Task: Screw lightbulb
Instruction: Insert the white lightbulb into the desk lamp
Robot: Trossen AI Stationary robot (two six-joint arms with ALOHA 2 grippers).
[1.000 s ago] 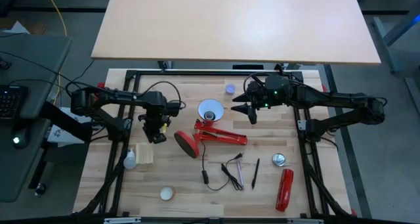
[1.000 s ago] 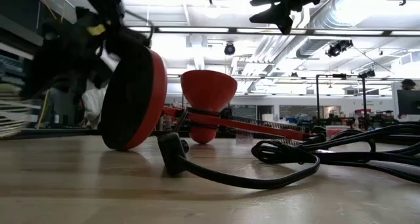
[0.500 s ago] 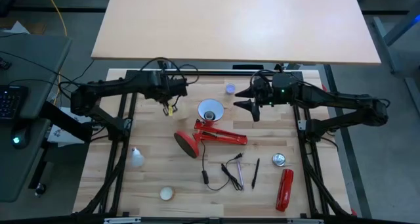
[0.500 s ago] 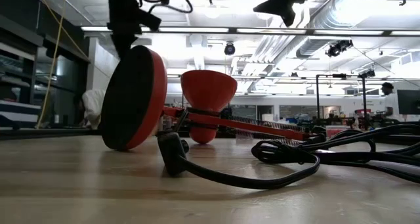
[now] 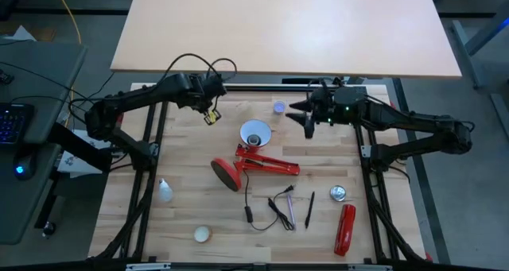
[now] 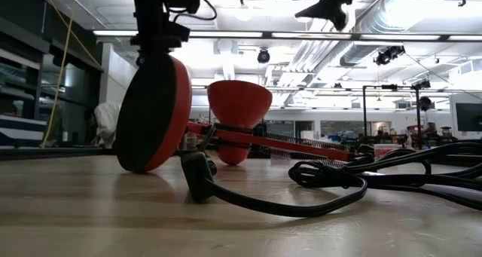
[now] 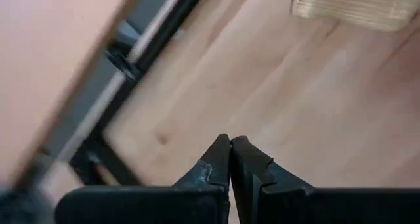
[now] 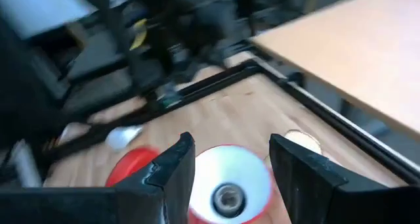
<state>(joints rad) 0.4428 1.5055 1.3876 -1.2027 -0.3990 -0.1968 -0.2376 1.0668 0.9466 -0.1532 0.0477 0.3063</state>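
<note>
Lightbulb [image 5: 164,191] lies loose on the worktop [image 5: 199,152] in the high view; wrist views show left gripper [image 7: 230,145] jaws closed, right gripper [image 8: 230,161] jaws parted over the lamp shade [image 8: 226,184].

Low view: lightbulb [image 6: 108,121] was not in view. Both arms were cut off by the top edge there, but the right gripper's fingertips showed. Right wrist view: heavily smeared; lightbulb [image 8: 123,137] was just a whitish streak, its screw base unreadable. Lamp shade [image 8: 228,182] was partly covered by the right gripper [image 8: 231,159] fingers and clipped at the bottom edge. Left wrist view: a ribbed pale object [image 7: 353,6] was cut off by the top edge, too blurred to identify.
</note>
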